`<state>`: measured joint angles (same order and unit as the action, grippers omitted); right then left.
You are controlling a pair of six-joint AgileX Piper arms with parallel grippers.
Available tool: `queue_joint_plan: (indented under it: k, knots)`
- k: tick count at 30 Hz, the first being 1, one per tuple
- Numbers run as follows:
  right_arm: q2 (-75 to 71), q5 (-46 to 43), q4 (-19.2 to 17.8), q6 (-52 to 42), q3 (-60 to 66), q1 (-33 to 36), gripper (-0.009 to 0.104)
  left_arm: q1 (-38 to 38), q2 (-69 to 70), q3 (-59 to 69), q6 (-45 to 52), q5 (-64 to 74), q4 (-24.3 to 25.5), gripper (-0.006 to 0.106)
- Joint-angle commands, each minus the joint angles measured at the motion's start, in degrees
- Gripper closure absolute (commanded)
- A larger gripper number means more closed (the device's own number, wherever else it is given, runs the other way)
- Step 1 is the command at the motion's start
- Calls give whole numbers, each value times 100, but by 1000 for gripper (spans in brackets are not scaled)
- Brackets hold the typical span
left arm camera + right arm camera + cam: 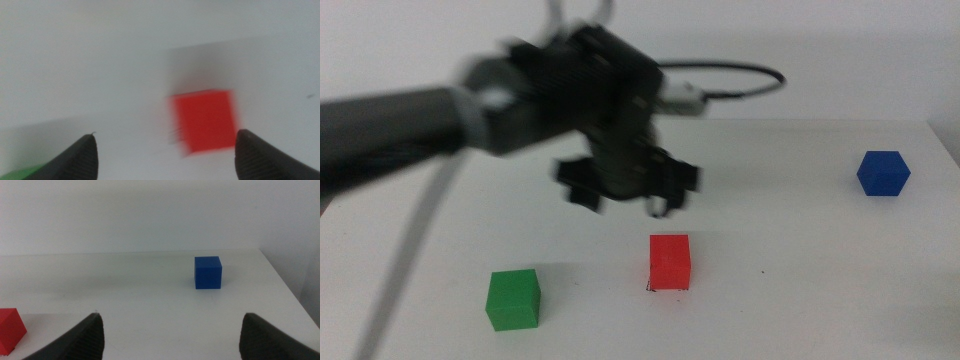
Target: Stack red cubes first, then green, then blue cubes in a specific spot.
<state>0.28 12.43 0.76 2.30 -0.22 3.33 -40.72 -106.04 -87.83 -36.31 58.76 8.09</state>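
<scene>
White table (800,270), pale wall behind

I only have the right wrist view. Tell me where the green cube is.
Observer: The green cube sits on the table near the front edge, apart from the red cube and on its left in the middle view.
Operator: Report the left arm.
Observer: The left gripper hangs open above the red cube, holding nothing.
Operator: Check the red cube against the marks.
Observer: It sits on the table with small black pen marks showing at its base. The blue cube stands alone far to the right; the right gripper is open, facing it.
</scene>
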Motion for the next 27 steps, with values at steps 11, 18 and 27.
queue_joint_plan:
  k: [11, 18, 27]
  knots:
    - [-28, -47, -76, -59, 22, -47, 2, 1247, 2840, 3480, -253, -794, 101, 7]
    - [-28, -47, -76, -59, 22, -47, 2, 1493, 2048, 3569, -17, -1260, -43, 7]
    - [-28, -47, -76, -59, 22, -47, 2, 1776, 947, 3569, 786, -1711, -853, 8]
